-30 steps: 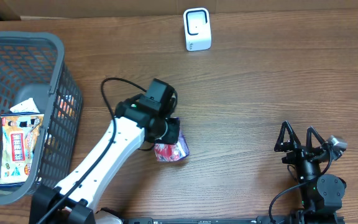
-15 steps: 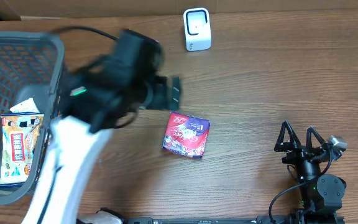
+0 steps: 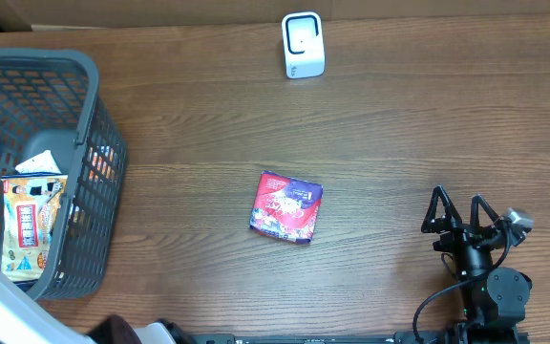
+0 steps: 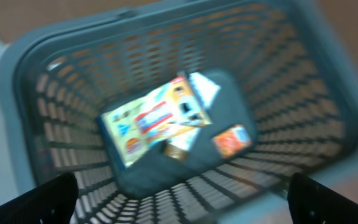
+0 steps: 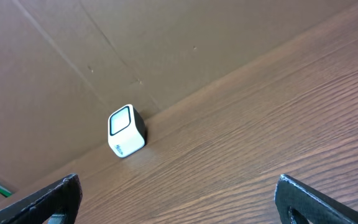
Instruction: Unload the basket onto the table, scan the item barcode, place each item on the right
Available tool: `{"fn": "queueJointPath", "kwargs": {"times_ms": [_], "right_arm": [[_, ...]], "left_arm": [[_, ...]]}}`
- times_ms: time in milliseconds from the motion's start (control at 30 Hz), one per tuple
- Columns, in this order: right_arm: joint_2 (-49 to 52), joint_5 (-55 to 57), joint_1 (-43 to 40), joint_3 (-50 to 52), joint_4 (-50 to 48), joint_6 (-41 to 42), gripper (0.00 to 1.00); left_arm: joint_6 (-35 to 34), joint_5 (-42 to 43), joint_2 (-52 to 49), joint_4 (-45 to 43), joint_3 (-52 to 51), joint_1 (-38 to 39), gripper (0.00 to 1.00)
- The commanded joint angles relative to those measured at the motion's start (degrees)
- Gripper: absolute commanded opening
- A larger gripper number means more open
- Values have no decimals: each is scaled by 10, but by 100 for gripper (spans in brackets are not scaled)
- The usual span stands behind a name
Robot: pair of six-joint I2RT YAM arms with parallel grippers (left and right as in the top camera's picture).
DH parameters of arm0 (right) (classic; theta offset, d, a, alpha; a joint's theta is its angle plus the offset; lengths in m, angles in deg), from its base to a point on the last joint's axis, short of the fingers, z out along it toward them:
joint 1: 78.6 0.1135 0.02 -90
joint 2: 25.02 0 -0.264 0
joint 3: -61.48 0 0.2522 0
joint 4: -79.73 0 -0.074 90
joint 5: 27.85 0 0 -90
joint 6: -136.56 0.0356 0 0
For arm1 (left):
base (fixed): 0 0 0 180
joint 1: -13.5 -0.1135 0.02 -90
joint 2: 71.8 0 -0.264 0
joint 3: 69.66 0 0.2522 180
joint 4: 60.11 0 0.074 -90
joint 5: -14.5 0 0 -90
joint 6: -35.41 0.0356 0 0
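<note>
Two pairs of fingers stand wide open, and neither pair holds anything. The left fingers (image 4: 42,202) show only as dark, blurred tips in the bottom corners of the left wrist view. Between and below them lies a grey mesh basket (image 4: 291,93). On its floor, midway between those tips, rests a flat, pale snack pack (image 4: 157,118) printed in yellow, red and blue, and a small orange packet (image 4: 232,140) sits just beside it, nearer the right-hand tip. From overhead the basket (image 3: 92,72) sits at the far left of the wooden surface (image 3: 428,124), with the snack pack (image 3: 29,229) inside it. The item to be scanned, a red and purple packet (image 3: 286,206), lies flat on the surface out in the open, touching nothing. It is well apart from the right fingers (image 3: 437,212), off to their left and about level with them. The right fingers (image 5: 48,199) point along the surface (image 5: 278,137) toward the small white scanner (image 5: 127,131), which stands upright far ahead of them, closer to their left tip, against a brown cardboard wall (image 5: 104,50). Overhead, the scanner (image 3: 303,45) stands at the far edge, well beyond the packet.
</note>
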Motion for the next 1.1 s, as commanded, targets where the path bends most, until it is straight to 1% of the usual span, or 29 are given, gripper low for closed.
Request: {"fn": "queueJointPath", "kwargs": {"times_ms": [0, 267, 367, 500, 733, 1067], "right_arm": [[-5, 5, 4, 6, -5, -4, 100], [-5, 5, 4, 6, -5, -4, 100], [-5, 5, 4, 6, -5, -4, 100], [-5, 5, 4, 6, -5, -4, 100], [-5, 5, 4, 6, -5, -4, 100], [-5, 5, 4, 6, -5, -4, 100]], "left_arm": [[68, 45, -56, 3, -22, -57, 100], [111, 52, -195, -5, -71, -63, 100], [116, 50, -251, -17, -93, -63, 100], [122, 51, -296, -44, -124, -63, 100], [123, 42, -310, -101, -200, -60, 100], [155, 57, -310, -181, -313, -49, 100]]}}
